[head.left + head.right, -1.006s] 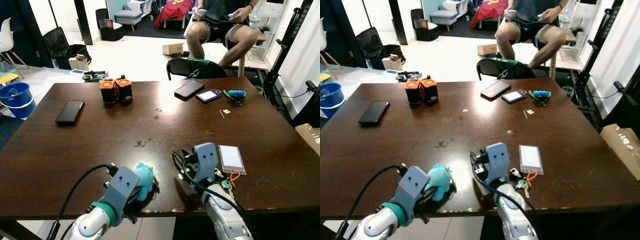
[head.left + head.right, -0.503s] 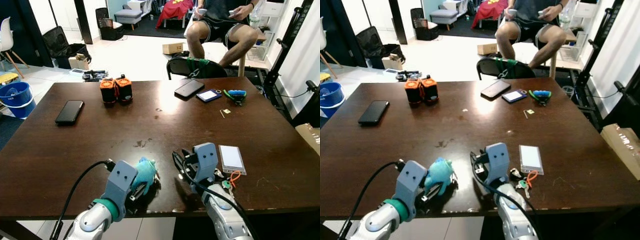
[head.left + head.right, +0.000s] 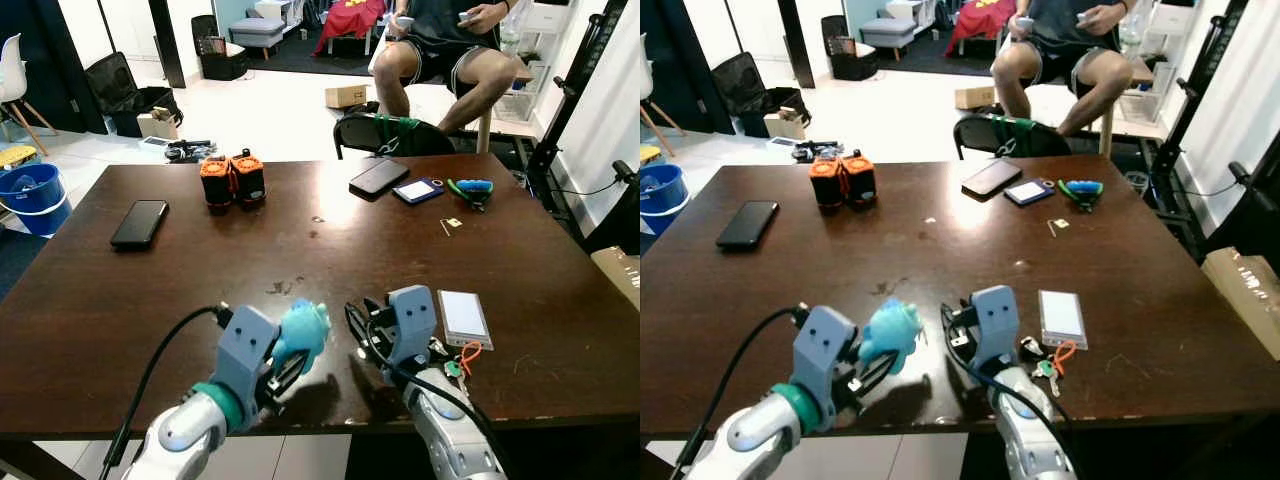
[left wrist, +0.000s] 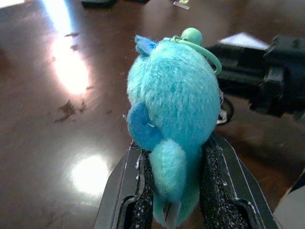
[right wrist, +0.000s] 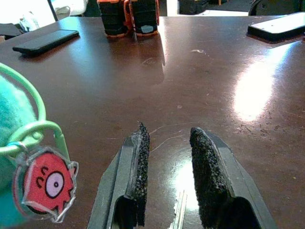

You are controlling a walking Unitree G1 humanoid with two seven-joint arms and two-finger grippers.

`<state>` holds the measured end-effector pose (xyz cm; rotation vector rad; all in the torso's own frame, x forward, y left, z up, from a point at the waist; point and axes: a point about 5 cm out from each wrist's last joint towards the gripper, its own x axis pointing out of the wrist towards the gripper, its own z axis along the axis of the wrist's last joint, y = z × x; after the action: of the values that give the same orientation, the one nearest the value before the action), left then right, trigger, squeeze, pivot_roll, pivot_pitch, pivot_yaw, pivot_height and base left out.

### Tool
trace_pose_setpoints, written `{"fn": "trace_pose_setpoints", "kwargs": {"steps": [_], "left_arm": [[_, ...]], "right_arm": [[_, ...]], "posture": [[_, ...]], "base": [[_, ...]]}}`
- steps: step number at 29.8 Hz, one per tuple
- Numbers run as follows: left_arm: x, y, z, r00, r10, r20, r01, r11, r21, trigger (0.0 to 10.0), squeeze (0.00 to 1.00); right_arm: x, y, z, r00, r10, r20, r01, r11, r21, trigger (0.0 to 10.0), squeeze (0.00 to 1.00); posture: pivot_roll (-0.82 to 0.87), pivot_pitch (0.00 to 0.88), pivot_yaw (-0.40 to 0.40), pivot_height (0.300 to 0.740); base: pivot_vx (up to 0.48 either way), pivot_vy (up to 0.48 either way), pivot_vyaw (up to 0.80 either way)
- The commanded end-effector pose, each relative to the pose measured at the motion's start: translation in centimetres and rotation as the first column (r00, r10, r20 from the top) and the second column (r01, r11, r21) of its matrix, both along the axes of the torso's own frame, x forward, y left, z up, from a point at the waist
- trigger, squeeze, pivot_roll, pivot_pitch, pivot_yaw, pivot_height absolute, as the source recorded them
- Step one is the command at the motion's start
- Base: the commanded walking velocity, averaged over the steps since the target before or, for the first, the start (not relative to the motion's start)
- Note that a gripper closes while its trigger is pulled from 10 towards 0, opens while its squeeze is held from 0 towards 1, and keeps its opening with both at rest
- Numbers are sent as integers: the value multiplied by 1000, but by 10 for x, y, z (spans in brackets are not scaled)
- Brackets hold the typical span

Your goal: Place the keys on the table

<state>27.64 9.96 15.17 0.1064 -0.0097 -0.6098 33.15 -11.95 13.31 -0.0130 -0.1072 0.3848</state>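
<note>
Keys on an orange lanyard (image 3: 458, 362) lie flat on the dark wooden table (image 3: 330, 250), touching the near corner of the white card (image 3: 464, 316) and just to the right of the right gripper (image 5: 167, 191), close to the table's near edge. That gripper rests low over the wood with its two black fingers apart and nothing between them. The left gripper (image 4: 177, 191) is clamped on a turquoise plush keychain (image 3: 302, 327), lifted clear of the table just left of the right gripper; a green ring (image 4: 202, 47) at the plush's top carries a small red cartoon charm (image 5: 45, 183), which dangles very near the right gripper's camera. Whether any metal keys hang from that ring cannot be told from these views. The main risk, as I judge it, is a release from height: the soft toy could bounce or roll, and it hangs near the table's front edge, so it might tip off onto the floor. A second risk is collision, since the two grippers are close together and the dangling ring could snag on the right gripper's fingers (image 5: 138, 157) as the left arm lowers. The plush squashes under the pads (image 4: 143, 191), so it may also slip sideways in the grip. The orange-capped batteries (image 3: 232, 180) and black phone (image 3: 140, 222) lie well away from the plush, toward the far side.
</note>
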Motion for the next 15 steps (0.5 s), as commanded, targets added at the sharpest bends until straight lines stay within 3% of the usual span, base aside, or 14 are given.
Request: {"fn": "trace_pose_setpoints", "kwargs": {"steps": [1, 3, 4, 5, 6, 7, 10, 11, 15], "left_arm": [[-3, -1, -5, 1000, -14, -27, 14, 1000, 1, 10000, 376], [-3, -1, -5, 1000, -14, -27, 14, 1000, 1, 10000, 376], [-3, -2, -5, 999, -21, -31, 21, 1000, -6, 10000, 769], [-3, -2, -5, 999, -21, -31, 21, 1000, -6, 10000, 769], [-4, -3, -5, 999, -26, -33, 25, 1000, -9, 10000, 1000], [-5, -3, -5, 999, -30, -35, 29, 1000, -11, 10000, 486], [-5, -3, -5, 999, -31, -35, 31, 999, -13, 10000, 486], [-5, -3, -4, 999, -31, -32, 31, 999, -13, 10000, 0], [-5, -3, -3, 999, -35, -28, 34, 999, -13, 10000, 0]], "right_arm": [[-1, 2, -4, 1000, 6, -19, -6, 1000, 5, 10000, 0], [-1, 2, -4, 1000, 6, -19, -6, 1000, 5, 10000, 0], [-1, 2, -4, 1000, 5, -20, -5, 1000, 5, 10000, 0], [-1, 2, -4, 1000, 5, -20, -5, 1000, 5, 10000, 0], [-1, 2, -4, 1000, 4, -20, -4, 1000, 5, 10000, 0], [-1, 2, -4, 1000, 4, -20, -4, 1000, 5, 10000, 0], [-1, 2, -4, 1000, 4, -20, -4, 1000, 5, 10000, 0], [-1, 2, -4, 1000, 5, -20, -5, 1000, 5, 10000, 0], [-1, 2, -5, 1000, 6, -20, -6, 1000, 5, 10000, 0]], "posture": [[-122, 88, 121, 740], [-122, 88, 121, 740], [-122, 88, 121, 740], [-122, 88, 121, 740], [-122, 88, 121, 740], [-122, 88, 121, 740], [-122, 88, 121, 740], [-122, 88, 121, 740], [-122, 88, 121, 740]], "base": [[0, 0, 0], [0, 0, 0], [0, 0, 0], [0, 0, 0], [0, 0, 0], [0, 0, 0], [0, 0, 0], [0, 0, 0], [0, 0, 0]]}}
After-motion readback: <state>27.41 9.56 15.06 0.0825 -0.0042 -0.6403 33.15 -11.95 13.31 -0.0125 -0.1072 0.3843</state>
